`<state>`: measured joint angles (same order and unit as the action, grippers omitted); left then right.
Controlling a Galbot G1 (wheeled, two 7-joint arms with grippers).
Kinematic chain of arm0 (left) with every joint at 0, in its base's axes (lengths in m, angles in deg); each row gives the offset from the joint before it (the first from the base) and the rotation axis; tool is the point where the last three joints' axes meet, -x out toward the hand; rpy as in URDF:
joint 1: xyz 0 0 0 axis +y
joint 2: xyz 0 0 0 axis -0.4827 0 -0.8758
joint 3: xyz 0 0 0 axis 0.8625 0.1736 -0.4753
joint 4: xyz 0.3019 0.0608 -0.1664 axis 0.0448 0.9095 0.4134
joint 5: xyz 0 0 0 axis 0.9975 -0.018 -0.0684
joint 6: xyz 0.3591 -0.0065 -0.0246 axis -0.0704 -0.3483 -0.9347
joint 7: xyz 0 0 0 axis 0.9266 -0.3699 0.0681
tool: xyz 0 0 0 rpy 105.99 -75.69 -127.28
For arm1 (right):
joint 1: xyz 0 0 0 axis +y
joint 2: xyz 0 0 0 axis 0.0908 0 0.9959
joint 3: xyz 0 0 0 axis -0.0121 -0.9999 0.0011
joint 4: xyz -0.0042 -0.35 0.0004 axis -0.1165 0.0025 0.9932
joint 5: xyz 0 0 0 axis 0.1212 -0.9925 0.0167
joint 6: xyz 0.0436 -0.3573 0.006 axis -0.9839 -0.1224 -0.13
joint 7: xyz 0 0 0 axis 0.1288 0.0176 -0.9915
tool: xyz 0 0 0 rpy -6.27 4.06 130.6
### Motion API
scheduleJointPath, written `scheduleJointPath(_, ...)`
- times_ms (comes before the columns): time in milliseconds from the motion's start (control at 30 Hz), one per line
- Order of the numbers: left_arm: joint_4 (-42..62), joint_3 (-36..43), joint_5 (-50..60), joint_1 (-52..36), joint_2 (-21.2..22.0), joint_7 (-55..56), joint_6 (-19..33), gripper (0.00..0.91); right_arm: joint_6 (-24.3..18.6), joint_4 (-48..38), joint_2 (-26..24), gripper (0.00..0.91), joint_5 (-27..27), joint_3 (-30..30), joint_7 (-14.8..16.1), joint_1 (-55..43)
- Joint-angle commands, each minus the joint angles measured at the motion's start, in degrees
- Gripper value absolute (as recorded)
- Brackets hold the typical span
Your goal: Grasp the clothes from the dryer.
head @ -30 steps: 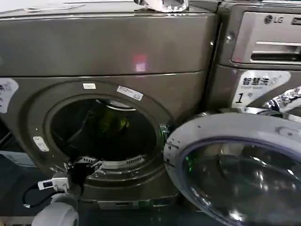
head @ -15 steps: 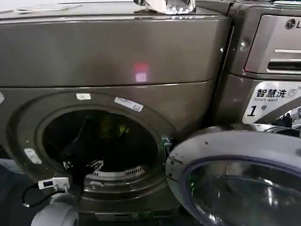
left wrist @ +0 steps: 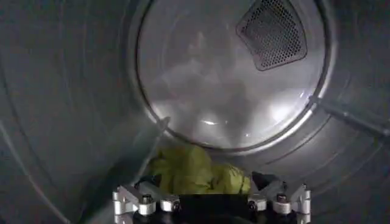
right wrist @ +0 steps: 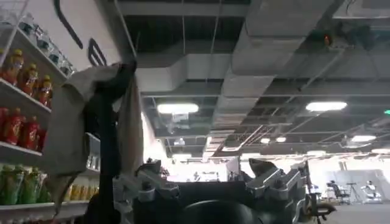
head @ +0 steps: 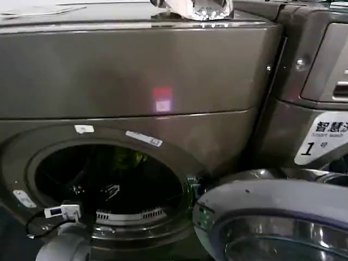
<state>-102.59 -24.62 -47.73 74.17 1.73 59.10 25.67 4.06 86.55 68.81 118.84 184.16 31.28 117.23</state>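
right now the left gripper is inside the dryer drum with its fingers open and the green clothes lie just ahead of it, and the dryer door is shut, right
Not quite: the door is open, swung out to the right of the port in the head view. The rest holds: in the left wrist view the left gripper is inside the dryer drum, fingers open, and the clothes lie just ahead of it.

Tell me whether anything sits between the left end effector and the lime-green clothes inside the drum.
Nothing visible does. In the left wrist view the left end effector is inside the dryer, fingers spread, and the clothes lie just ahead of it on the drum floor with open space between.
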Motion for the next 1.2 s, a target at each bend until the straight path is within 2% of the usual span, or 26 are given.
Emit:
scheduleJointPath(33, 2.08, 0.19, 3.17, -1.17, 0.28, -0.87, -2.81, 0.907, -0.98, -0.26, -0.04, 0.907, -0.28, 0.06, -0.04, 0.04)
scheduleJointPath(200, 10.01, -0.55, 3.96, -6.97, 1.0, 0.15, 0.58, 0.907, -1.44, -0.44, -0.04, 0.907, -0.05, 0.4, 0.02, 0.3)
scheduleJointPath(433, 20.16, -0.05, 4.24, -18.53, 1.02, 0.29, 0.81, 0.907, -1.94, -0.21, -0.08, 0.907, -0.09, -0.34, 0.21, -0.41)
scheduleJointPath(600, 31.75, -0.12, 4.71, -27.9, 1.94, -0.73, 2.6, 0.907, -1.87, -0.34, -0.4, 0.907, 0.09, -0.48, 0.19, -0.36)
scheduleJointPath(1000, 53.33, -0.42, 9.39, -42.23, 2.0, -4.99, 8.25, 0.907, -1.85, -0.34, -0.64, 0.907, 0.17, -1.13, 0.23, -0.69)
scheduleJointPath(1200, 60.27, -0.19, 13.39, -46.95, 2.78, -6.75, 10.98, 0.907, -1.54, -0.13, -1.07, 0.907, 0.48, -0.55, 0.15, -0.48)
